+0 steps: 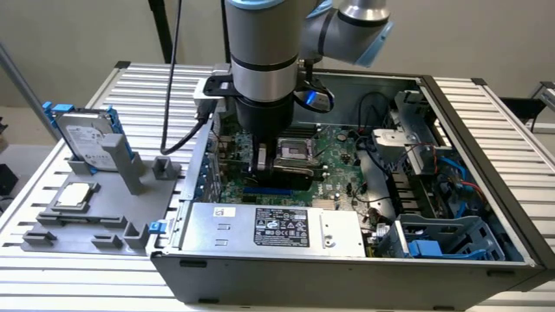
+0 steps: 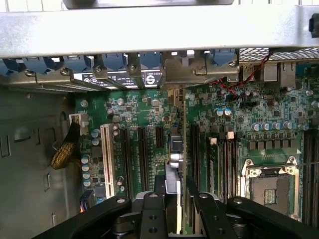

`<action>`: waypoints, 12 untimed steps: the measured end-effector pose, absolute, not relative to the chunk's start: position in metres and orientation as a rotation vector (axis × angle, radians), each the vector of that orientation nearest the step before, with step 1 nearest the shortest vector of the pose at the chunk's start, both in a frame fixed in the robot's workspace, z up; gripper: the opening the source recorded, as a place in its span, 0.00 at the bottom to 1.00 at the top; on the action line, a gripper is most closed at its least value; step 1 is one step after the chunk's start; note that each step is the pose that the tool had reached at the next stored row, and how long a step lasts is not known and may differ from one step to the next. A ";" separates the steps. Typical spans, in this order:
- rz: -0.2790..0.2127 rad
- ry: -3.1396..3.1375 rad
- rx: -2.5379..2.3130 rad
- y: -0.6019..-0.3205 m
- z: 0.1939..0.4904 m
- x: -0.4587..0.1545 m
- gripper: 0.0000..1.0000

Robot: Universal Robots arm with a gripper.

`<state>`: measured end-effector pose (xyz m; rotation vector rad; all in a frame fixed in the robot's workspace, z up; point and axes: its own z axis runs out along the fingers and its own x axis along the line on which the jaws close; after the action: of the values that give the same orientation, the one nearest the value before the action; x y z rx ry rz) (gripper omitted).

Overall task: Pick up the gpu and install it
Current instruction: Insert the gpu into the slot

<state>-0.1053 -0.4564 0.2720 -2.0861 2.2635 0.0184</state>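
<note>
The pincer (image 2: 174, 219) is lowered into the open case (image 1: 485, 162), over the motherboard (image 1: 334, 153). In the wrist view its two black fingers (image 2: 152, 211) close narrowly on the gpu (image 2: 178, 149), which is seen edge-on as a thin green card standing upright between them. The card's lower edge meets the motherboard among the expansion slots, running toward the case's rear wall, where its silver bracket (image 2: 192, 69) sits in line with the slot covers. Whether the card is fully seated cannot be told.

Contents of the case, taken from the gpu outward: one white slot (image 2: 105, 154) and several dark slots lie beside the card on one side. On the other side stands one empty CPU socket (image 2: 269, 186) with its metal frame. One power supply (image 1: 273, 227), silver with a black label, lies along the case's near wall in the exterior view. One blue-grey drive cage (image 1: 446, 240) occupies the corner at the exterior view's right of the power supply. Black and blue cables (image 1: 433, 162) run behind that cage.

Outside the case, to the exterior view's left, one grey fixture (image 1: 104, 214) rests on the slatted table (image 1: 511, 110). It holds one hard drive (image 1: 87, 140) with blue rails, standing upright, and one square CPU (image 1: 74, 195) lying flat nearer the camera.
</note>
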 end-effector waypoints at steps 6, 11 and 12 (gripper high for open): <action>0.018 2.263 -2.086 -0.455 0.268 -0.106 0.27; 0.019 2.262 -2.087 -0.453 0.264 -0.107 0.27; 0.019 2.262 -2.087 -0.453 0.264 -0.107 0.27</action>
<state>-0.1070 -0.4527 0.2641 -2.0872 2.2621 0.0190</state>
